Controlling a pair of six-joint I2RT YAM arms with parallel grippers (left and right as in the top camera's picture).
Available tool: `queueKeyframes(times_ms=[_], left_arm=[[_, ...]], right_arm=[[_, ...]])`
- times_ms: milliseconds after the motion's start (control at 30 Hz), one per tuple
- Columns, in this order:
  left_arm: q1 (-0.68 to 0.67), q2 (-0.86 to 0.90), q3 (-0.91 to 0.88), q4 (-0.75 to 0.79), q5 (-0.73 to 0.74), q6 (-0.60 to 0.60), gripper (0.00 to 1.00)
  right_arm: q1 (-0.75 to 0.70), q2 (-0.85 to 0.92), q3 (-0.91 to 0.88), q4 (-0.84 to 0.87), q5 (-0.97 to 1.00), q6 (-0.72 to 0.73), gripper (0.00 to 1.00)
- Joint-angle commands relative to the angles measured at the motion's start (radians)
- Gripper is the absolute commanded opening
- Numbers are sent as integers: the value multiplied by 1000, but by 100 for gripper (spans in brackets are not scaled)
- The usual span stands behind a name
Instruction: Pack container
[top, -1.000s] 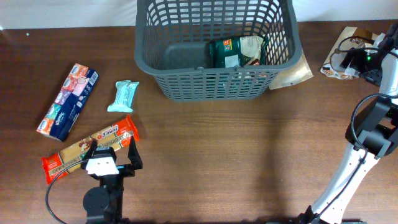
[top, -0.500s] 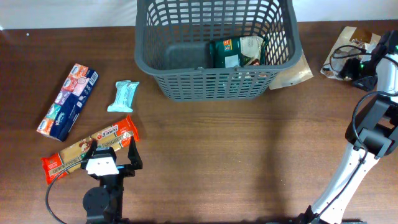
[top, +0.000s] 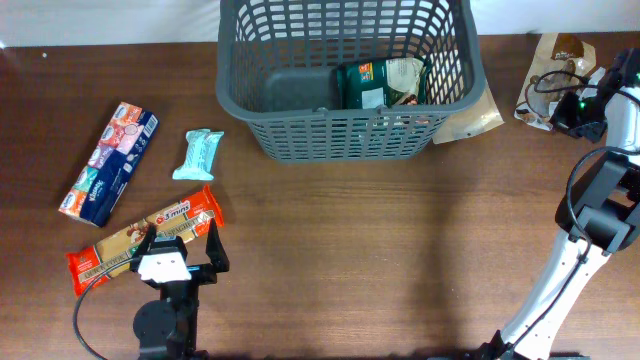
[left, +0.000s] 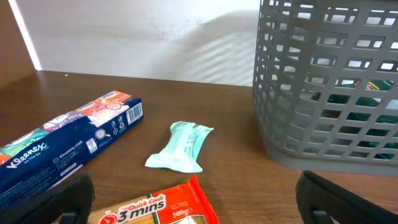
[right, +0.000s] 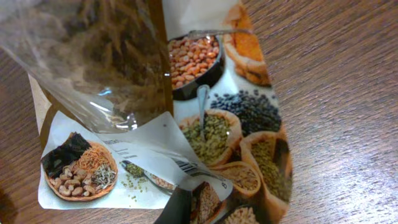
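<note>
The container (top: 340, 128) is a dark grey lattice basket at the table's far middle, also seen in the left wrist view (left: 329, 93). A green pack (top: 375, 82) lies inside it. At the far right my right gripper (top: 572, 108) is shut on a pouch printed with grains and beans (top: 550, 62). In the right wrist view one dark finger (right: 177, 208) pinches the pouch's lower edge (right: 211, 124). My left gripper (top: 182, 245) stands wide open near the front left, over an orange pasta pack (top: 185, 210), with nothing between its fingers (left: 74, 199).
A mint-green snack pack (top: 198, 153) and a blue tissue pack (top: 108, 163) lie left of the basket; both show in the left wrist view, snack (left: 181, 146) and tissues (left: 68, 140). A flat brown pouch (top: 470, 118) sticks out by the basket's right corner.
My right gripper has shut on the grain pouch. The left arm and the other packs have not moved.
</note>
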Motion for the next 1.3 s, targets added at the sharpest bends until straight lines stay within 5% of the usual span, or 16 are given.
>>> queueKeyframes(times_ms=[0,1267], left_arm=[[-2,-10,-5,0,10,16,99],[-2,-10,-5,0,11,16,99]], right_arm=[[-5,12,-5,-13,-16,-3,4],[63,-432,100,-64,-15,8,4]])
